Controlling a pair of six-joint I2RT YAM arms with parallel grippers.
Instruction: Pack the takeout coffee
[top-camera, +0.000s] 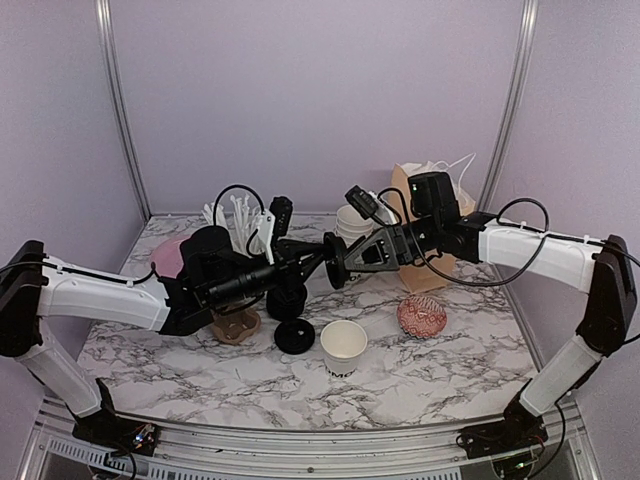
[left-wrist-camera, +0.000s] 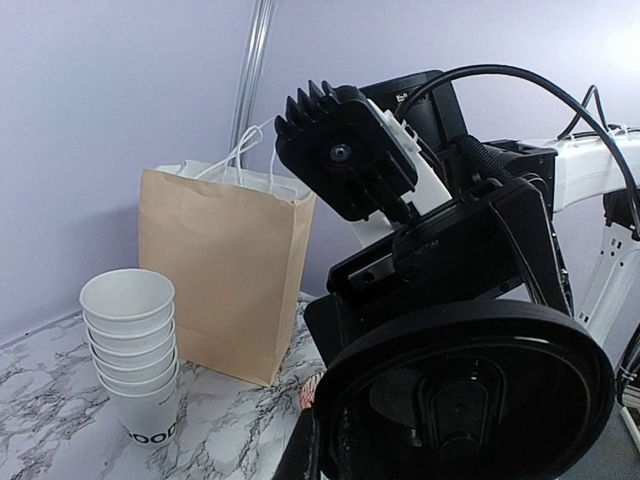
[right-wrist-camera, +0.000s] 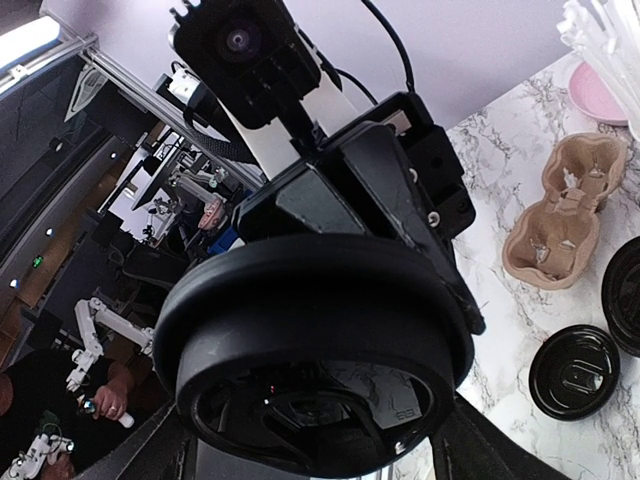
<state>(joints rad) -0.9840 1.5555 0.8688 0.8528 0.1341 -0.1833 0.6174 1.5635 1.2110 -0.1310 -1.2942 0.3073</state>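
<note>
While the white paper cup (top-camera: 343, 346) with black letters stood upright and uncovered on the marble tabletop (top-camera: 450, 372) nearest the arm bases, its mouth was open and nothing touched it. Just beside it, toward the left arm, a spare lid (top-camera: 295, 337) lay flat. A brown pulp carrier (top-camera: 237, 326) sat a little farther that way.

Above and behind these, the two arms met over the middle of the tabletop with a black lid (top-camera: 337, 263) turned on edge between them. The left end effector (top-camera: 322, 258) was pressed together, pinching that lid. The right end effector (top-camera: 352, 262) faced it from the other side, its fingers (right-wrist-camera: 150, 445) spread wide to either side of the lid's rim.

Farther back stood a stack of lidless cups (left-wrist-camera: 135, 350) and, just beside it, the upright brown bag (left-wrist-camera: 225, 280). White straws (top-camera: 240, 212) stood near the back wall.
</note>
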